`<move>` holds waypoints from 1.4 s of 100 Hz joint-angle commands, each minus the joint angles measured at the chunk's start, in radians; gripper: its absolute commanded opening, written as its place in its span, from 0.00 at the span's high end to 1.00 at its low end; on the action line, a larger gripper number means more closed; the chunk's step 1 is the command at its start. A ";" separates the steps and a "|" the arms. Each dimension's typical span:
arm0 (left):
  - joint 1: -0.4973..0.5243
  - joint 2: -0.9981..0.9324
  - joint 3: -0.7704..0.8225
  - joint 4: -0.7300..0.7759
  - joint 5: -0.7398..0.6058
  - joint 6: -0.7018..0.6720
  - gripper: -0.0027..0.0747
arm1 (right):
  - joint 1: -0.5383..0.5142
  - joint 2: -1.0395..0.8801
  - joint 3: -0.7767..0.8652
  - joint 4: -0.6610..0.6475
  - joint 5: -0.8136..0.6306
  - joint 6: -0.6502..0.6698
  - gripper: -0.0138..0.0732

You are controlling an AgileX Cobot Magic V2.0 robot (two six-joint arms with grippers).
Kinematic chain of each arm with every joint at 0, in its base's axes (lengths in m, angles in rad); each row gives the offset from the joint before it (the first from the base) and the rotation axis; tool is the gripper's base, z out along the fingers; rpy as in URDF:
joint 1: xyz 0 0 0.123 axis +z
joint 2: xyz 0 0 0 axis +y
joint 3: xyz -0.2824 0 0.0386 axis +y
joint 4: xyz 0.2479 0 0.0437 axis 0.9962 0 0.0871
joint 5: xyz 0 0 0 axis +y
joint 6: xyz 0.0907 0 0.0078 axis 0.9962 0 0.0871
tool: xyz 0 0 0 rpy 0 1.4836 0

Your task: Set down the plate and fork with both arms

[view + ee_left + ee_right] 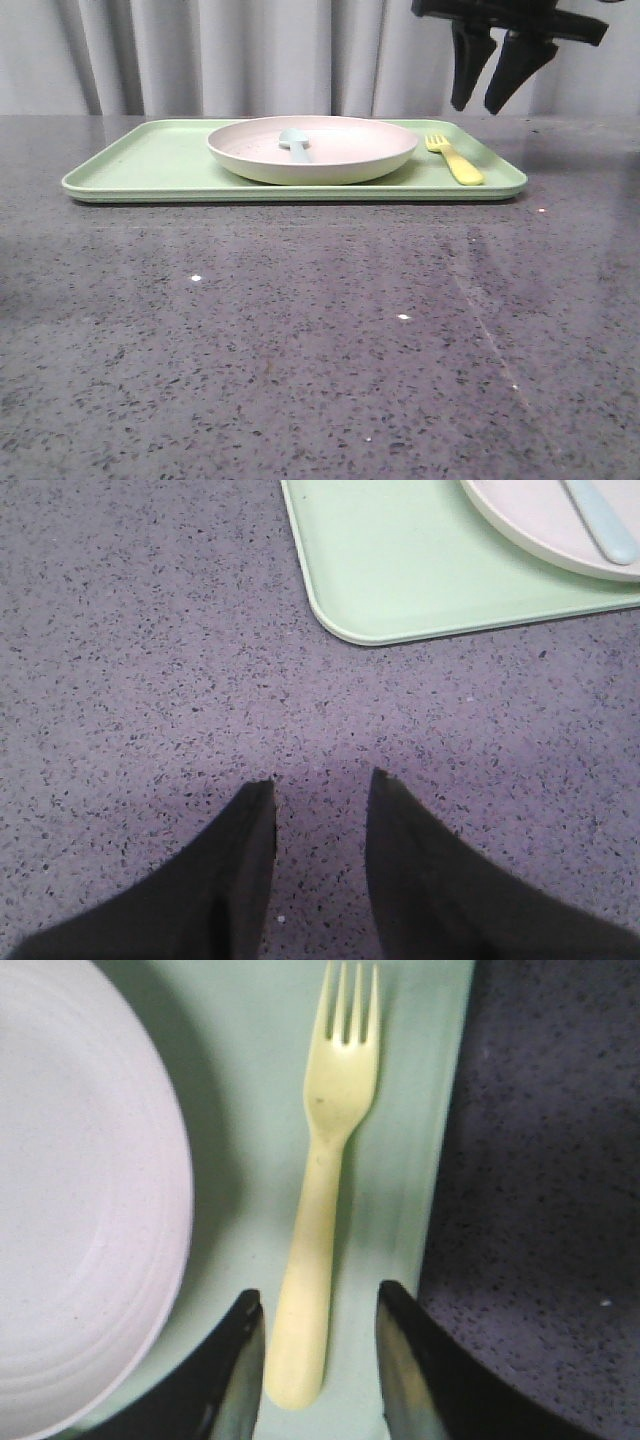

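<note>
- Yellow fork (318, 1210) lies flat on the green tray (150, 160), centre-right of my front view, just right of the plate (330, 150).
- My right tool (318, 1360) hangs above it, jaws parted either side of the handle end, empty.
- My left tool (320, 810) is also parted and empty, over bare counter (130, 660) beside the tray's corner.
- A pale blue spoon (296, 142) rests in the plate.
- I judge both pieces placed.
</note>
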 commanded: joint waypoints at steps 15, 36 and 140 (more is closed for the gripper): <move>0.002 -0.010 -0.028 0.008 -0.101 -0.034 0.67 | -0.007 -0.150 -0.023 -0.014 -0.013 -0.008 0.51; 0.002 -0.010 -0.028 0.052 -0.144 -0.117 0.67 | -0.006 -0.230 -0.005 -0.031 -0.023 -0.008 0.51; 0.002 -0.335 0.161 0.163 -0.258 -0.169 0.86 | -0.006 -1.076 1.135 -0.081 -0.737 -0.016 0.63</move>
